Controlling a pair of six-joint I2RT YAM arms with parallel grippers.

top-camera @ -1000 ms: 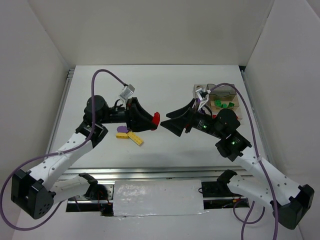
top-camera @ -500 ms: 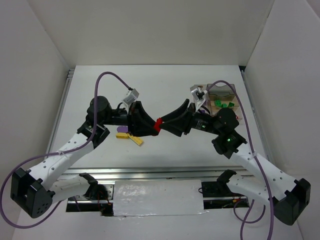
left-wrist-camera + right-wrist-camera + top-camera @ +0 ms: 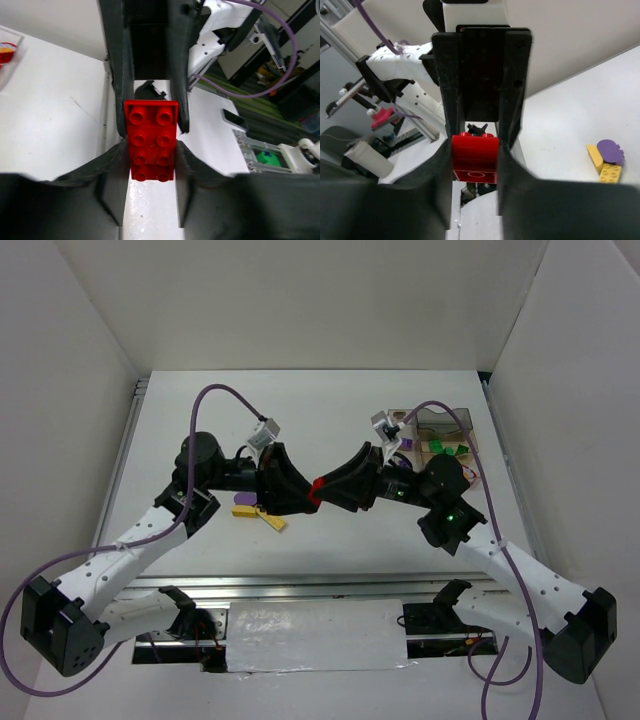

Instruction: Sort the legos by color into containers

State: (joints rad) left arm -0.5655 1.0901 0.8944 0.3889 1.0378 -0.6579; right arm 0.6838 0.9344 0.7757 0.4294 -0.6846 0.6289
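Note:
A red lego [image 3: 317, 486] hangs in mid-air over the table's middle, between the two grippers that meet tip to tip. My left gripper [image 3: 311, 491] pinches its near end; in the left wrist view the lego [image 3: 151, 140] sits stud-side up with both fingers [image 3: 116, 165] against its sides. My right gripper [image 3: 324, 484] is shut on the other end, and the lego [image 3: 475, 156] fills the gap between those fingers. The containers tray [image 3: 466, 433] stands at the right rear with green legos [image 3: 446, 449] in one compartment.
Two yellow legos [image 3: 262, 515] and a purple rounded one [image 3: 244, 499] lie on the table under the left arm; they also appear as yellow [image 3: 604, 166] and purple [image 3: 611, 149] in the right wrist view. White walls enclose the table on three sides.
My right gripper came in from the right and shut on the red lego that the left gripper holds out. Both arms shifted slightly toward the centre.

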